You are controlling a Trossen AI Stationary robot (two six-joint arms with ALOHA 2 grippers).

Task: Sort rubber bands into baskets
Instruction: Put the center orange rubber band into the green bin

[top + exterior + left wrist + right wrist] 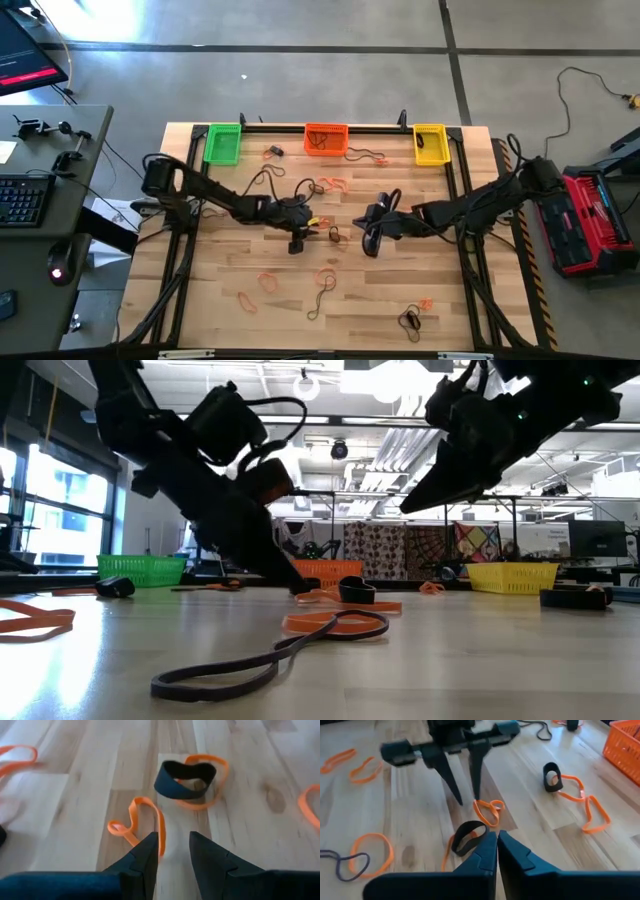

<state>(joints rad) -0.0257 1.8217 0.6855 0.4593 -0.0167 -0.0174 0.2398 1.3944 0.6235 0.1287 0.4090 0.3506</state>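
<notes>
Left gripper (pixel 171 854): your fingers stand slightly apart, tips down at the table (pixel 220 270) centre, well in front of the orange basket (pixel 326 138); nothing is held.
Target band: a twisted orange rubber band (pixel 137 820) lies just ahead of the left fingertip, not between the two.
Black band (pixel 184 779): farther out, standing on edge inside another orange loop (pixel 207 780).
Right gripper (pixel 497 851): fingers pressed together, empty, raised right of the left gripper, also in front of the orange basket.
Green basket (pixel 223 143), yellow basket (pixel 430 143): flanking the orange basket along the far edge.
Risk: close now and you likely pinch only one strand, or air; the floppy loop could skid away. The two grippers sit near enough to clash.
</notes>
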